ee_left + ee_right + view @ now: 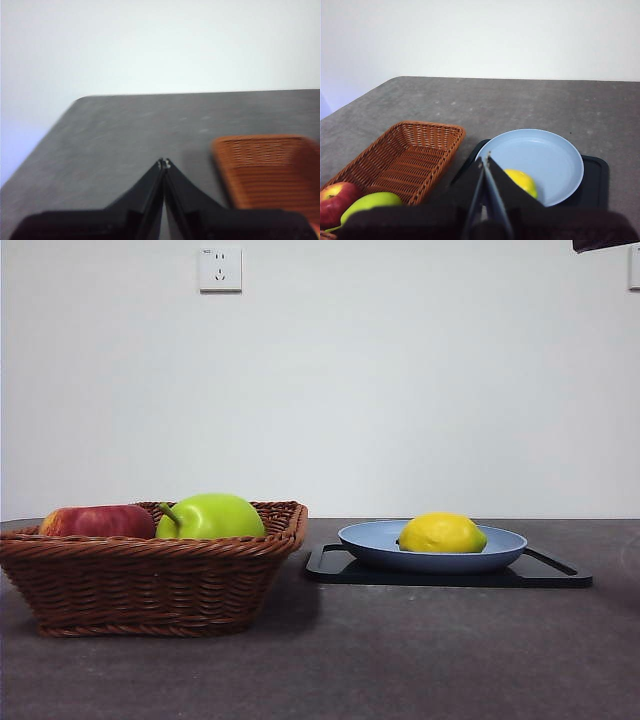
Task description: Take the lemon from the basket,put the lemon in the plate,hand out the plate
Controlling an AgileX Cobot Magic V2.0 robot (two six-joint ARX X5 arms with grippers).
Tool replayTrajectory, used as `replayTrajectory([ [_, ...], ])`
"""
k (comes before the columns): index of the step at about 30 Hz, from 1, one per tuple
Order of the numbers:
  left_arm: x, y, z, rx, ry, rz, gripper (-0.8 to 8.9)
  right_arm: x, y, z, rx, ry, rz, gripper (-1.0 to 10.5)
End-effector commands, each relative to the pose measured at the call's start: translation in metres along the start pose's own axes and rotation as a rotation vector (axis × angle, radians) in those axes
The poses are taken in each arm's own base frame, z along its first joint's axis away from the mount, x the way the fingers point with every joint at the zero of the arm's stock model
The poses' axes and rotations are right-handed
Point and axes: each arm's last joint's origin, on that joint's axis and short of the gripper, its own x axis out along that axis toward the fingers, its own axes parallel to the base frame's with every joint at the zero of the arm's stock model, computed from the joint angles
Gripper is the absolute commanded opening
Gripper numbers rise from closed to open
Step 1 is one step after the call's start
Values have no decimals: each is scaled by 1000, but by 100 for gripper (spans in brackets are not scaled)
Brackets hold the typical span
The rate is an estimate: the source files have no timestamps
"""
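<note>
Grey table (420, 660): lemon (442, 533) lies in plate (380, 540) beside basket (150, 585)

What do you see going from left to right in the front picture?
red apple → green fruit, both in the basket → lemon on the blue plate, which sits on a black tray.

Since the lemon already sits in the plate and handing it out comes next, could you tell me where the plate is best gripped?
Grip the plate by its raised rim on the bare side, away from the lemon, which lies off-centre. The rim stands above the black tray, so one jaw can probably slip under it. Come in low from the side, keeping the plate level.
</note>
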Motion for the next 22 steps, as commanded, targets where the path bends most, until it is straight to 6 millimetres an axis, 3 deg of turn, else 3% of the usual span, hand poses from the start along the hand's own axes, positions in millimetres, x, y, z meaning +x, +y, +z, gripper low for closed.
replayTrajectory([
  [1,10,2,-15,4,-18,32,8,-1,1,3,17,-17,7,4],
  [11,29,7,-70,-4,43,1,8,-1,1,3,17,-17,7,3],
  [22,27,12,-89,-16,164,59,8,-1,1,3,17,-17,7,3],
])
